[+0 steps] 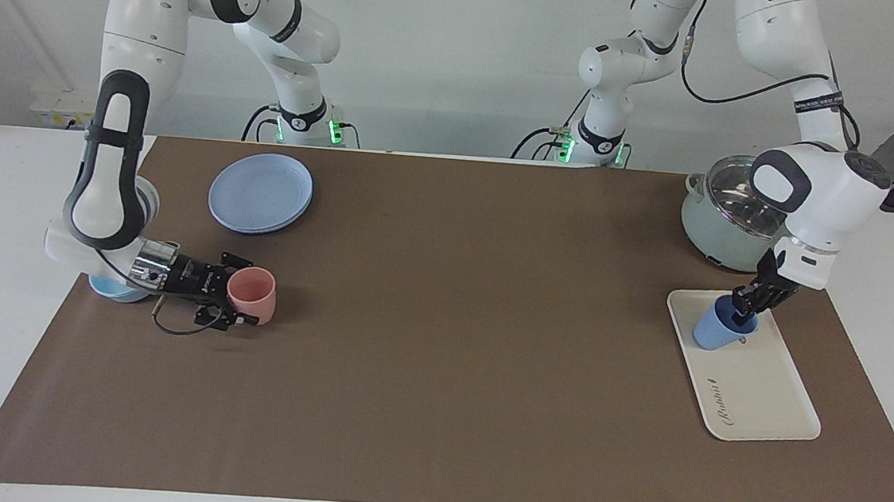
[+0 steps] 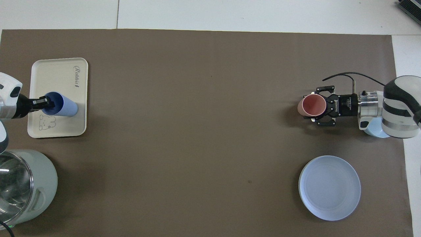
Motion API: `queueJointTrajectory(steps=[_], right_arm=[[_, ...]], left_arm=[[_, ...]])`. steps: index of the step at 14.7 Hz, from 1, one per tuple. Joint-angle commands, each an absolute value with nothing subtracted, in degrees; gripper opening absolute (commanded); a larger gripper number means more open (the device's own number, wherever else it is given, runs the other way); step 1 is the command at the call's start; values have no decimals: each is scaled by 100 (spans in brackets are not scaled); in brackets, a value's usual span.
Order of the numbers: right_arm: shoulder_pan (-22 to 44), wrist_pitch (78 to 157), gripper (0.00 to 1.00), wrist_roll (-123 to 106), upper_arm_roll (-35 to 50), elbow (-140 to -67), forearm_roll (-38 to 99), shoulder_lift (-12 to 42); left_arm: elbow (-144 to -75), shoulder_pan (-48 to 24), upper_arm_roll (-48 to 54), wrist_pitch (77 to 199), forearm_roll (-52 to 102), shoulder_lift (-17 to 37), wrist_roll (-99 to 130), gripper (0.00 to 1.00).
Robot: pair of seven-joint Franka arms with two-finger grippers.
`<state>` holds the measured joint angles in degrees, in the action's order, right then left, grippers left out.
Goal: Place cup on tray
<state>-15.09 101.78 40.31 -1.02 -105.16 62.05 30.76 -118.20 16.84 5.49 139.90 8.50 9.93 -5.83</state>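
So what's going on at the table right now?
The left gripper is letting go of the rim of the blue cup, which is tilted over the cream tray with its base at the tray's surface. The right gripper is low by the pink cup at its own end of the table; it is gripping the cup.

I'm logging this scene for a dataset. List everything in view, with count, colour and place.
Ribbed plastic cup: 1, medium blue, tilted on the tray.
Rectangular tray: 1, cream-white, left arm's end.
Lidded pot: 1, pale green, nearer the robots than the tray.
Pink cup: 1, right arm's end.
Round plate: 1, light blue, nearer the robots than the pink cup.
Bowl: 1, light blue, under the right arm.
Left gripper: at the blue cup's rim.
Right gripper: at the pink cup.
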Motion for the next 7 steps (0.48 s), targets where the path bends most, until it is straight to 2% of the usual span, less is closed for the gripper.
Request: queueJointTrajectory(steps=[1,2,5,7], right_arm=[[-1600,10046,57,3481,-70,-10670,6469,3032],[-1617,10037,66,3420,-79,-10679,6469,3024],[-1661,10037,70,3419,-97,-10679,6443,3015],[-1661,10089,94,3428,-114,-10679,6372,2901]], left_arm=[[-11489,1565,536,13652,923,932,-826,100],[-11261,1477,527,13284,905,914,-817,100],[-10479,1240,545,11852,792,818,-782,100],[-10179,907,545,11235,468,695,-756,100]])
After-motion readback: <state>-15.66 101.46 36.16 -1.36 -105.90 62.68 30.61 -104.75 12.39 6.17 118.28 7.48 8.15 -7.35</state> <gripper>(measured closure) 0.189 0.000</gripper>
